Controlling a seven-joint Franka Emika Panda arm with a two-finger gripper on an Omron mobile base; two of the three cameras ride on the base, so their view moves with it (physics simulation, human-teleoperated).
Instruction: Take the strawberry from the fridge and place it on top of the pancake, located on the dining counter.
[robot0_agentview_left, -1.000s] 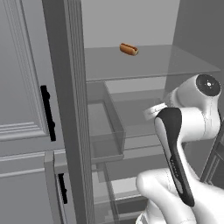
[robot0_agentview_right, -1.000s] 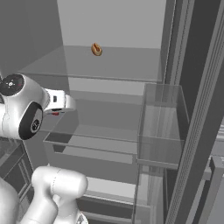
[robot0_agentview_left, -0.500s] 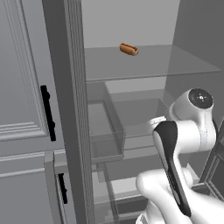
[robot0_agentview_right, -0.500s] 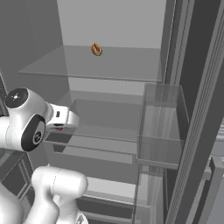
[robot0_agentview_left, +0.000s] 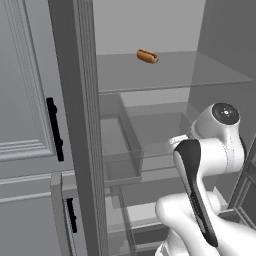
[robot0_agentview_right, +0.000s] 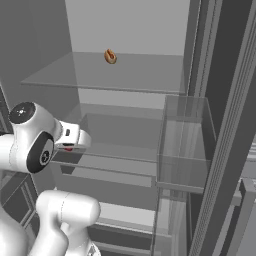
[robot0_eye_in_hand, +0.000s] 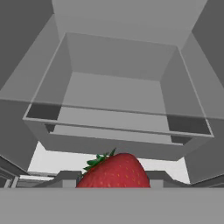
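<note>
My gripper is shut on the strawberry, a red fruit with green leaves that sits low in the hand view between the dark fingers. From the right base view the strawberry is a small red spot under the white hand, where the gripper hangs in front of the middle glass shelf. The fridge stands open, its pale grey interior ahead of me. The pancake and the dining counter are out of view.
An orange-brown hot-dog-like item lies on the top glass shelf. A clear bin lies ahead of the hand. Clear door bins hang at the right. Grey panelled cabinets with black handles stand at the left.
The hand, with the strawberry in it, has dropped lower and drawn back from the shelves toward the base. The hot-dog-like item has not moved.
</note>
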